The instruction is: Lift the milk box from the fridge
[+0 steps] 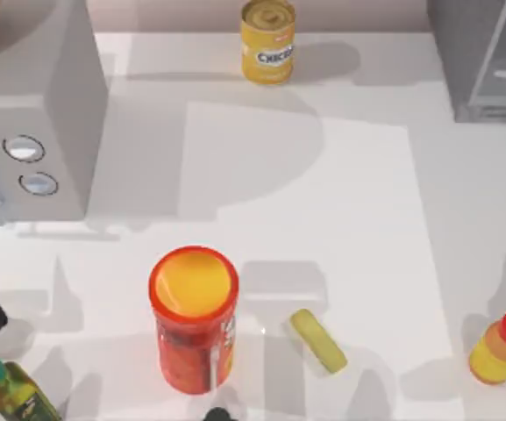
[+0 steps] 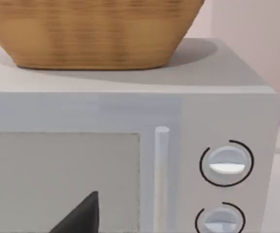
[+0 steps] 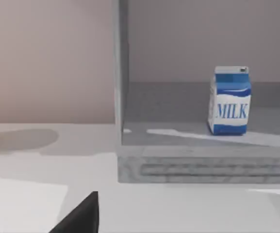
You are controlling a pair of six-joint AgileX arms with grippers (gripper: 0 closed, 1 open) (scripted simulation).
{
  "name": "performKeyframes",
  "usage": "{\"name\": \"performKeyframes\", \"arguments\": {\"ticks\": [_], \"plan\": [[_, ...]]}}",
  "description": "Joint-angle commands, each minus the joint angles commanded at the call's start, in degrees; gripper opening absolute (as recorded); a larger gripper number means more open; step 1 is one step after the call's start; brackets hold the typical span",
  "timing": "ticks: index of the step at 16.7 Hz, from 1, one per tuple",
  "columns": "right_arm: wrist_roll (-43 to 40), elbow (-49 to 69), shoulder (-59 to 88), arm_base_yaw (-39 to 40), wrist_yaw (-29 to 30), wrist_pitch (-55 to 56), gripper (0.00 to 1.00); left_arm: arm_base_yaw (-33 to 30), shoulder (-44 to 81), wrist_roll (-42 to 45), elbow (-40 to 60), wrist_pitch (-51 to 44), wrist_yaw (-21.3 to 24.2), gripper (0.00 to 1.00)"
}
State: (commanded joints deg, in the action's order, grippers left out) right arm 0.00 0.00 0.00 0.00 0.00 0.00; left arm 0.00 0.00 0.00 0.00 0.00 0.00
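Note:
The milk box (image 3: 229, 100), blue and white with "MILK" on its front, stands upright on the floor of the fridge (image 3: 203, 162), whose front is open toward my right wrist camera. From above, the fridge (image 1: 485, 61) is the dark grey cabinet at the table's far right corner. My right gripper (image 3: 79, 216) appears as a dark wedge low in the right wrist view, well short of the fridge and apart from the milk box. Facing the grey dial box, my left gripper (image 2: 79, 216) is a similar dark wedge in the left wrist view.
A lighter grey box with two dials (image 1: 33, 132) stands far left, a woven basket (image 2: 91, 29) on top. A yellow can (image 1: 268, 39) is at the back middle. Near the front are a red canister (image 1: 194, 316), a yellow-green piece (image 1: 317, 340), a red-capped bottle (image 1: 501, 348) and a green bottle (image 1: 16, 390).

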Motion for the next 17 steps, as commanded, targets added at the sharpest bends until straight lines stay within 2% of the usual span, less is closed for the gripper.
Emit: {"name": "performKeyframes", "arguments": {"ticks": [4, 7, 17], "plan": [[-0.1, 0.3, 1.7, -0.6, -0.7, 1.8, 1.0, 0.0, 0.0, 0.0, 0.0, 0.0, 0.0, 1.0], [-0.2, 1.3, 8.9, -3.1, -3.1, 9.0, 1.0, 0.0, 0.0, 0.0, 0.0, 0.0, 0.0, 1.0], [0.2, 6.0, 60.2, -17.9, -17.0, 54.0, 1.0, 0.0, 0.0, 0.0, 0.0, 0.0, 0.0, 1.0]]}}
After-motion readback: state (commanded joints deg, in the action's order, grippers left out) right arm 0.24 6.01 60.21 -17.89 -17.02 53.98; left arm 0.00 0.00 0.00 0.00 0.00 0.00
